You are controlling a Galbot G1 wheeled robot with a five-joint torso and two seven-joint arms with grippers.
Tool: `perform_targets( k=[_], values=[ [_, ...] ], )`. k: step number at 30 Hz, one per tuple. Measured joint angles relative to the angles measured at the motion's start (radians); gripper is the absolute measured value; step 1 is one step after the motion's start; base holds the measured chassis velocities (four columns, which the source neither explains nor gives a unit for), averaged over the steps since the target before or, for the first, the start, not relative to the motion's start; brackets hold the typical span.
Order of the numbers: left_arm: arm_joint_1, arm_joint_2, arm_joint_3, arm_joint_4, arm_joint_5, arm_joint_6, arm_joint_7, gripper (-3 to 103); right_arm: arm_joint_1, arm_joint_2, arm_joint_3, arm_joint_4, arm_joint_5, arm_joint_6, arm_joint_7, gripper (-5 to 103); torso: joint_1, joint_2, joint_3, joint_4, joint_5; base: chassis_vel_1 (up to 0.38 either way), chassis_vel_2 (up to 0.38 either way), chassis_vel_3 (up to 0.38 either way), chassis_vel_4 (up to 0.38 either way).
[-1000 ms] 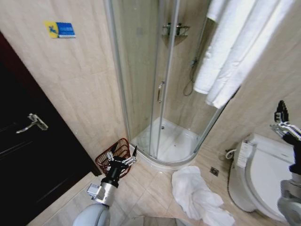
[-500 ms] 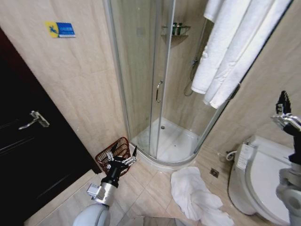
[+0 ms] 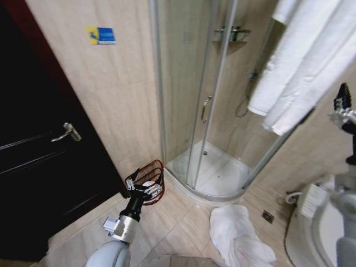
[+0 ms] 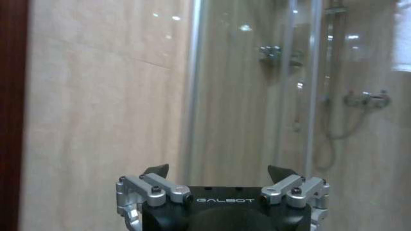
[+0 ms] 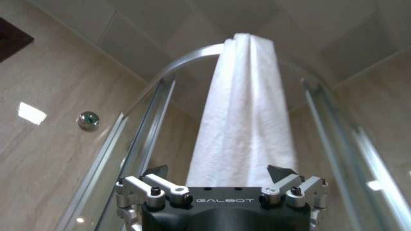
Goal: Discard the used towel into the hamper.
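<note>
Round reddish-brown wire hamper [image 3: 149, 175], openwork sides, sits just beyond the left hand [image 3: 146, 189]. Crumpled white towel [image 3: 236, 239] lies on tiled floor, well right. Both hands spread open, empty; right hand [image 3: 343, 105] raised, seemingly near hanging towels.

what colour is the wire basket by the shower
Dark reddish-brown. The basket shows best in the head view, on the floor tiles behind the left gripper.
</note>
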Motion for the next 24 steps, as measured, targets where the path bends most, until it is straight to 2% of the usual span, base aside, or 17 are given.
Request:
perform_targets(
  k=[8,11,12,16,24],
  values=[
    [0.0,0.0,0.0,0.0,0.0,0.0,0.0,100,0.257,-0.146,-0.102,-0.128,-0.023,-0.083,0.089,100,0.0,0.0,0.0,0.0007,-0.0006,0.113,0.12,0.12,0.112],
    [0.0,0.0,0.0,0.0,0.0,0.0,0.0,100,0.349,-0.202,-0.117,-0.177,-0.1,-0.136,0.136,100,0.0,0.0,0.0,-0.0001,-0.0006,0.029,0.047,0.039,0.031],
    [0.0,0.0,0.0,0.0,0.0,0.0,0.0,100,0.349,-0.202,-0.117,-0.177,-0.1,-0.136,0.136,100,0.0,0.0,0.0,-0.0001,-0.0006,0.0,0.0,0.0,0.0],
    [0.0,0.0,0.0,0.0,0.0,0.0,0.0,100,0.433,-0.221,-0.117,-0.213,-0.206,-0.19,0.173,100,0.0,0.0,0.0,-0.0006,-0.0002,0.0,0.0,0.0,0.0],
    [0.0,0.0,0.0,0.0,0.0,0.0,0.0,100,0.526,-0.252,-0.118,-0.31,-0.309,-0.198,0.18,100,0.0,0.0,0.0,-0.0002,-0.0006,0.0,0.0,0.0,0.0]
  ],
)
